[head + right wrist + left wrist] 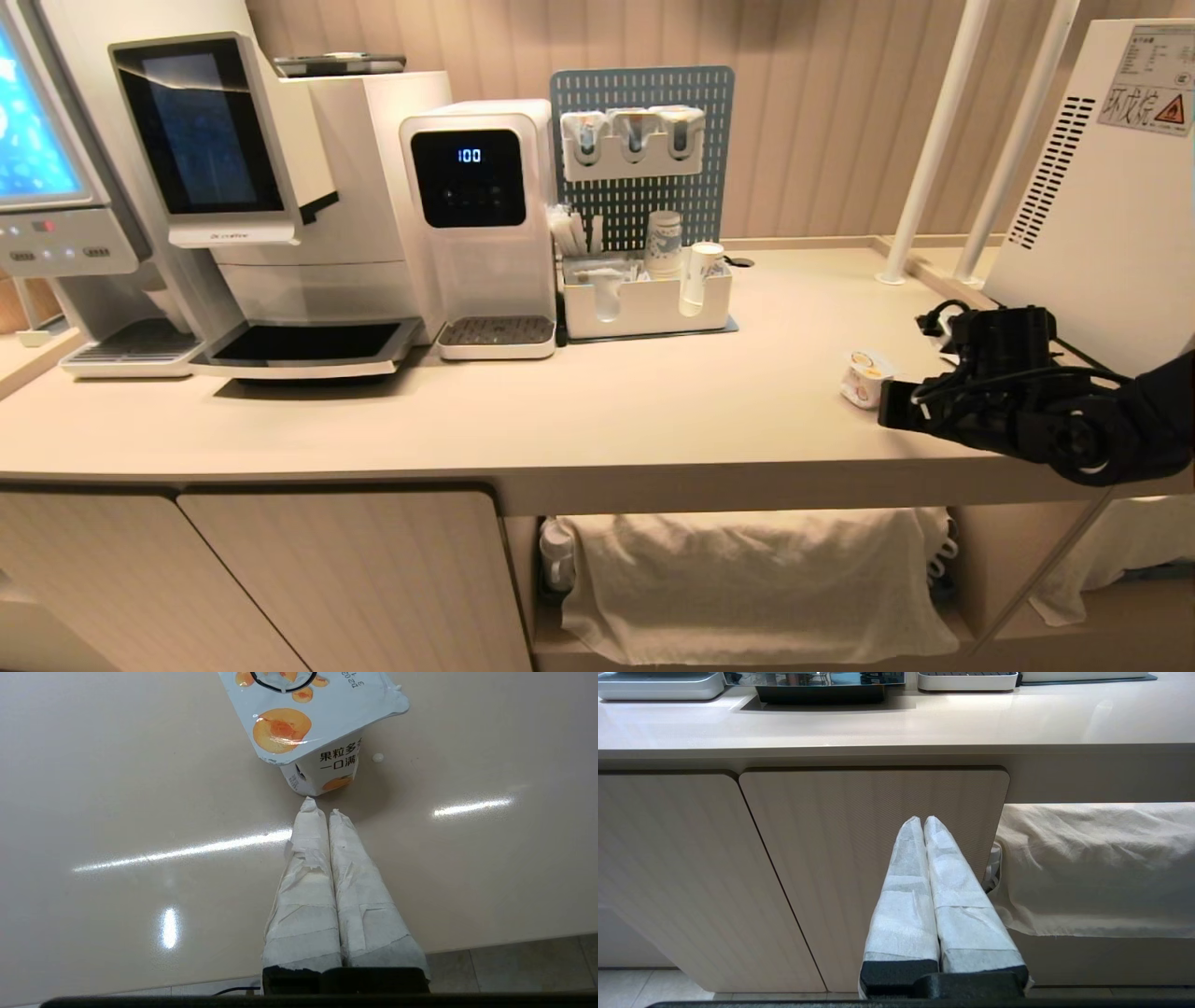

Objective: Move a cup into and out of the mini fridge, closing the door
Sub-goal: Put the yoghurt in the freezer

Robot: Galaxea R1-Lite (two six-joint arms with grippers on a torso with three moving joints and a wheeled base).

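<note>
The cup (864, 378) is small and white with an orange fruit label and a wide flat lid. It stands upright on the beige counter (607, 411), near the right end. My right gripper (887, 403) reaches in from the right at counter height. It is shut, and its paper-wrapped tips (320, 805) sit just short of the base of the cup (334, 767), holding nothing. The white vented box at the far right (1111, 187) looks like the mini fridge's side; the door is out of view. My left gripper (923, 820) hangs shut and empty before a cabinet front below the counter.
A coffee machine (280, 187), a water dispenser (481, 224) and an organizer with paper cups (644, 303) line the back left. Two white poles (934, 140) rise behind the cup. A cloth (747, 579) hangs in the open shelf under the counter.
</note>
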